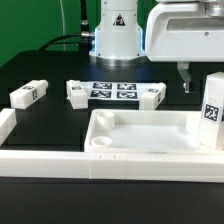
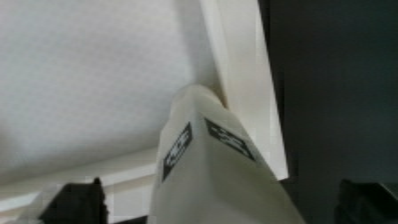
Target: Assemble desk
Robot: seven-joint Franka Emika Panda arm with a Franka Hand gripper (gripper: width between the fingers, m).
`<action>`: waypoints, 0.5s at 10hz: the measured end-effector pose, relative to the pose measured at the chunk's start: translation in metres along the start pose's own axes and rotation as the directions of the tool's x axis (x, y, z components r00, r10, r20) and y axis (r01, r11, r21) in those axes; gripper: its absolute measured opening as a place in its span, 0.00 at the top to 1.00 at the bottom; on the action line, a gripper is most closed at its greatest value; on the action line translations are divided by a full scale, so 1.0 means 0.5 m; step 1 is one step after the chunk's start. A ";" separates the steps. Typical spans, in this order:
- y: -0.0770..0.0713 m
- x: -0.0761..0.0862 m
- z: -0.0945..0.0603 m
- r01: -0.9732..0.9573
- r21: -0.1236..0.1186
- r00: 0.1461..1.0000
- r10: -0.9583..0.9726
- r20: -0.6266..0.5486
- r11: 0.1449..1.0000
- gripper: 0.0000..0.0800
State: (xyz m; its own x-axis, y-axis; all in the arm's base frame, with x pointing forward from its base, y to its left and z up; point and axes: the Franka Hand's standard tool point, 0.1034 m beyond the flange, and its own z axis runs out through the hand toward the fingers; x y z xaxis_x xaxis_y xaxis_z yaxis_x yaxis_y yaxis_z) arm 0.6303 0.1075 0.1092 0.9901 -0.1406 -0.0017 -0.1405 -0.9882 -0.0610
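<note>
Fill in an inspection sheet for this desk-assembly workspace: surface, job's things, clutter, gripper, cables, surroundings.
Surface: black table, with white border rails along its edge.
Job's things: desk top lying rim up; upright leg at its corner on the exterior view's right; loose legs lying behind it.
Clutter: nothing seen; only the marker board.
Gripper: gripper open over the upright leg, not gripping it.
Cables: dark cable running to the robot base.
Surroundings: green backdrop.

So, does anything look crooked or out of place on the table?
Nothing stands out. One leg stands upright at the desk top's corner on the exterior view's right; three legs lie loose beyond it near the marker board.
</note>
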 end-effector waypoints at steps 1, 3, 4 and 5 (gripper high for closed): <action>-0.003 0.000 -0.001 0.077 -0.005 0.997 -0.077 -0.002 0.997 0.19; -0.006 0.002 -0.003 0.231 -0.006 0.973 -0.231 -0.003 0.973 0.19; -0.008 0.001 -0.002 0.274 -0.010 0.962 -0.274 -0.003 0.962 0.19; -0.008 0.001 -0.003 0.398 -0.025 0.918 -0.398 -0.001 0.917 0.19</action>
State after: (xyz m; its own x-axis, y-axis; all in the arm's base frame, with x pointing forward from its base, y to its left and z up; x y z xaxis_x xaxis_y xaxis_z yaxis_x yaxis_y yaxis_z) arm 0.6315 0.1114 0.1107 0.9643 0.2639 0.0239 0.2645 -0.9638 -0.0319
